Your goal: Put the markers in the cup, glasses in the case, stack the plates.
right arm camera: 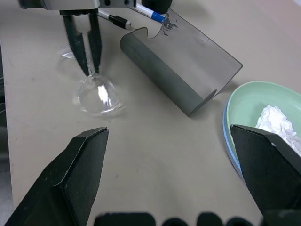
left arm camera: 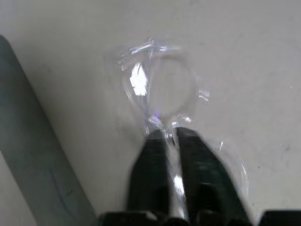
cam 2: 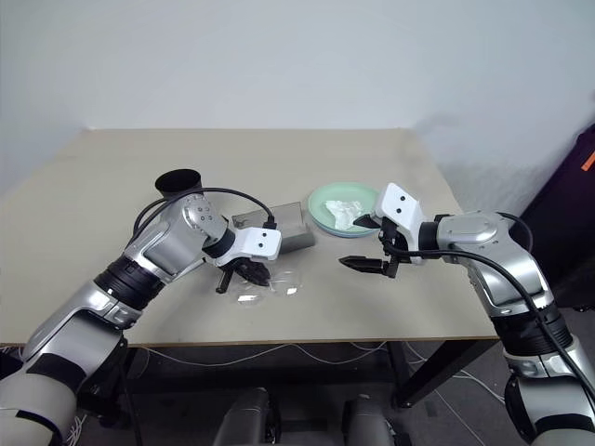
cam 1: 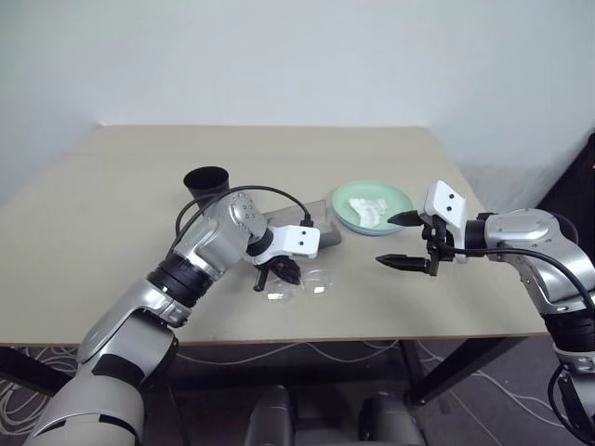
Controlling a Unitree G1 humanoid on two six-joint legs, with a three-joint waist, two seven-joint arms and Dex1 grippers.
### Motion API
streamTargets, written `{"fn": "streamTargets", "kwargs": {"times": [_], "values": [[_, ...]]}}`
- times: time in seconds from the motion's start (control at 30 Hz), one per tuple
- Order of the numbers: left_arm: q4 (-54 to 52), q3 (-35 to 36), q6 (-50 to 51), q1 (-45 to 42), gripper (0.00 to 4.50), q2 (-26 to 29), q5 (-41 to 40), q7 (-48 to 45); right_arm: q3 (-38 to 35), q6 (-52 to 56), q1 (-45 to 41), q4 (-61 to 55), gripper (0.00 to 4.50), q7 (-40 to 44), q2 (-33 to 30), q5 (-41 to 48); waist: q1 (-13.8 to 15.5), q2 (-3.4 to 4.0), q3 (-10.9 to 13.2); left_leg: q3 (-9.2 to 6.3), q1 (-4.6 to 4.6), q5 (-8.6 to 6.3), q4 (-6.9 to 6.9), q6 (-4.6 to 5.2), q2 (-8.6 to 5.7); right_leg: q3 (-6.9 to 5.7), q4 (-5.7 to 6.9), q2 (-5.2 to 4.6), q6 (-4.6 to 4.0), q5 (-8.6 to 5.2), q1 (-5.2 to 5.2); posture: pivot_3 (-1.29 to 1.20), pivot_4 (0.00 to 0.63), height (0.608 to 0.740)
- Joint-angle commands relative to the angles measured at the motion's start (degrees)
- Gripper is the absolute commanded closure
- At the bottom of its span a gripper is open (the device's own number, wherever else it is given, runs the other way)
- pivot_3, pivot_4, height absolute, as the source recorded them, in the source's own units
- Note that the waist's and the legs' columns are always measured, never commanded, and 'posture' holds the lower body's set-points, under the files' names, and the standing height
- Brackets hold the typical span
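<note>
So far little done: left gripper (left arm camera: 170,141) fingers pinched on glasses (left arm camera: 157,92), on bench (cam 1: 121,200) beside open case (right arm camera: 181,63). Markers (right arm camera: 129,16) lie left of case, outside cup (cam 1: 206,183). Plates (cam 1: 400,197) look stacked, tissue (cam 1: 364,209) on top. Right gripper (cam 1: 402,241) fingers spread, empty.

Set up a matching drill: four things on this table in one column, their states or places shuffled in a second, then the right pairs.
Things:
1. glasses
2. case
3. crumpled tissue
4. right gripper

States:
A. hangs open above the table
B. lies in the green plate
C. lid open, nothing inside
D. pinched at the bridge by the left gripper

Pairs: 1-D, 2-C, 3-B, 4-A
</note>
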Motion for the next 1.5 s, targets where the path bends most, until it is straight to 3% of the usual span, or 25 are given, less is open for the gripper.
{"fn": "streamTargets", "kwargs": {"times": [0.03, 0.33, 0.53, 0.87, 1.0, 1.3, 1.5], "values": [[-1.31, -0.30, -0.93, 0.22, 4.47, 0.08, 0.66, -0.34, -1.59, -0.66, -1.00, -0.43, 0.00, -0.39, 0.08, 0.24, -0.03, 0.00, 0.00, 0.01, 0.00, 0.00, 0.01, 0.00, 0.00, 0.00, 0.00, 0.00, 0.00, 0.00, 0.00, 0.00, 0.000, 0.649], [-1.08, 2.00, -0.79, -2.23, 4.47, -0.19, -1.56, -2.67, -1.54, -0.66, -1.09, -0.18, 0.00, -0.73, 0.50, 0.07, -0.03, 0.00, 0.00, 0.01, 0.00, 0.00, 0.02, 0.00, 0.00, 0.00, 0.00, 0.00, 0.00, 0.00, -0.01, 0.00, 0.000, 0.649], [7.72, 5.97, -1.10, -9.35, 4.47, -2.01, -4.00, -2.24, -1.38, -0.68, -1.37, -0.05, 0.00, -0.70, 0.77, 0.10, 0.09, -0.03, 0.02, 0.00, -0.03, 0.00, 0.05, 0.00, 0.00, -0.01, 0.00, 0.00, 0.00, 0.00, -0.02, 0.00, 0.000, 0.649], [39.14, 8.46, -11.73, -19.83, 4.47, -10.46, 0.64, 15.00, -1.49, -0.16, -0.79, -0.82, 0.00, -0.74, 1.11, 0.56, 0.10, -0.11, 0.07, -0.03, -0.04, -0.01, 0.09, 0.01, -0.01, -0.02, 0.00, -0.01, 0.01, 0.00, -0.02, 0.00, 0.000, 0.649], [46.73, 9.35, -14.89, -20.92, 4.47, -13.06, 2.00, 20.54, -1.65, 0.27, -0.56, -1.40, 0.00, -1.17, 1.38, 0.69, 0.05, -0.20, 0.12, -0.02, -0.07, -0.04, 0.09, 0.05, -0.01, -0.02, 0.00, -0.01, 0.01, 0.00, -0.04, 0.00, 0.000, 0.649], [56.12, 13.27, -18.05, -23.03, 4.47, -16.64, 2.92, 32.51, -2.20, 1.97, 1.13, -3.96, 0.00, -2.39, 1.27, 1.33, 0.24, -0.22, 0.13, -0.10, -0.06, -0.03, 0.14, 0.06, -0.06, -0.04, 0.00, -0.02, 0.01, 0.00, 0.05, 0.00, 0.000, 0.649], [57.76, 13.11, -19.39, -22.18, 4.47, -17.19, 4.43, 31.95, -2.09, 2.53, 1.14, -4.55, 0.00, -3.10, 1.22, 1.75, 0.28, -0.28, 0.16, -0.10, -0.08, -0.04, 0.17, 0.05, -0.05, -0.06, 0.00, -0.02, 0.01, 0.00, 0.04, 0.00, 0.000, 0.649]]}}
